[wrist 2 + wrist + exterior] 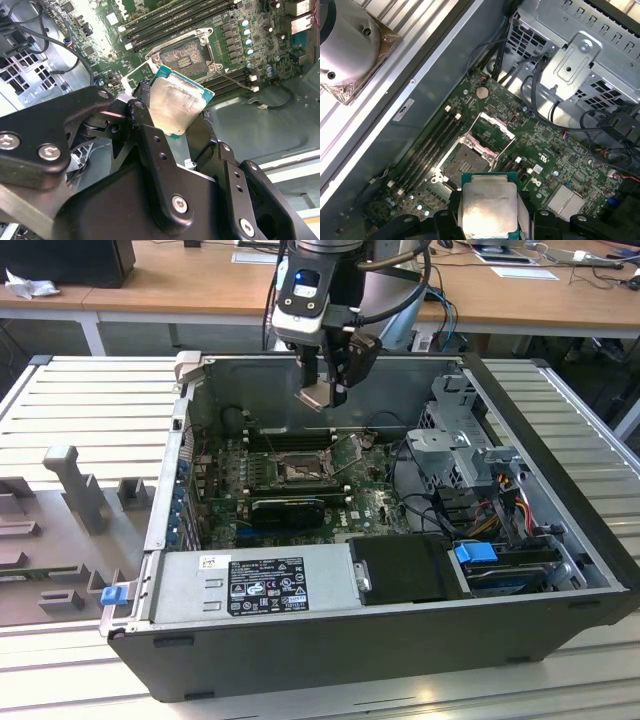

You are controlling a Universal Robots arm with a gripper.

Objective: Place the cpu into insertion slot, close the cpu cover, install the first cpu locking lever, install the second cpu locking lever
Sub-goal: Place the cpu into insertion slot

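My gripper (pixel 324 394) hangs over the open computer case, shut on the cpu (pixel 316 395), a flat square chip with a pale metal top. In both wrist views the cpu (pixel 178 106) (pixel 489 212) sits clamped by its edges between the black fingers (pixel 141 114). It is held in the air, well above the motherboard. The insertion slot (pixel 298 472) (pixel 183 56) (pixel 464 162) lies bare below, a dark square socket with a silvery rim. The cpu cover (pixel 349 451) (pixel 490 132) stands swung open beside the socket.
Long black memory slots (pixel 290 440) flank the socket and a black expansion card (pixel 288 508) lies in front of it. A drive cage (pixel 465 445) and loose cables (pixel 500 510) fill the case toward the exterior view's right. The power supply (pixel 255 585) spans the near wall.
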